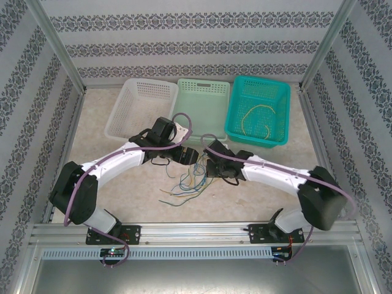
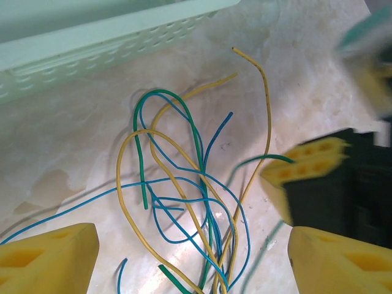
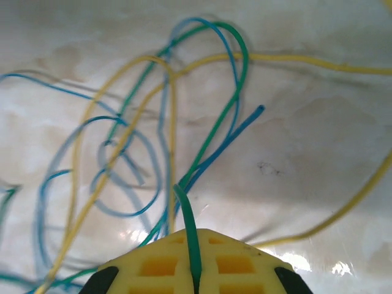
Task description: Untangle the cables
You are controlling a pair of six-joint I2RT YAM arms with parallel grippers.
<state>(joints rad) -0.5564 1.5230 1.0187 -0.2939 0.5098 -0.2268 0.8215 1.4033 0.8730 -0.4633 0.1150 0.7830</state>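
Note:
A tangle of thin yellow, green and blue cables (image 1: pixel 185 182) lies on the table between the two arms. In the left wrist view the cables (image 2: pixel 190 184) spread out below my left gripper (image 2: pixel 193 245), which hovers open over them with nothing between its yellow fingers (image 2: pixel 52 260). My right gripper (image 3: pixel 195 236) is shut on a green cable (image 3: pixel 190 214), which runs up out of the seam between its pads. The right gripper's yellow pads (image 2: pixel 306 162) also appear at the right of the left wrist view. In the top view both grippers (image 1: pixel 191 157) (image 1: pixel 211 166) meet above the tangle.
Three baskets stand along the back: a white basket (image 1: pixel 131 122), a pale green basket (image 1: pixel 205 92) and a teal basket (image 1: pixel 242 131) that holds a yellow cable (image 1: pixel 257 119). The green basket's wall (image 2: pixel 92 43) rises close behind the tangle. Patterned walls enclose the table.

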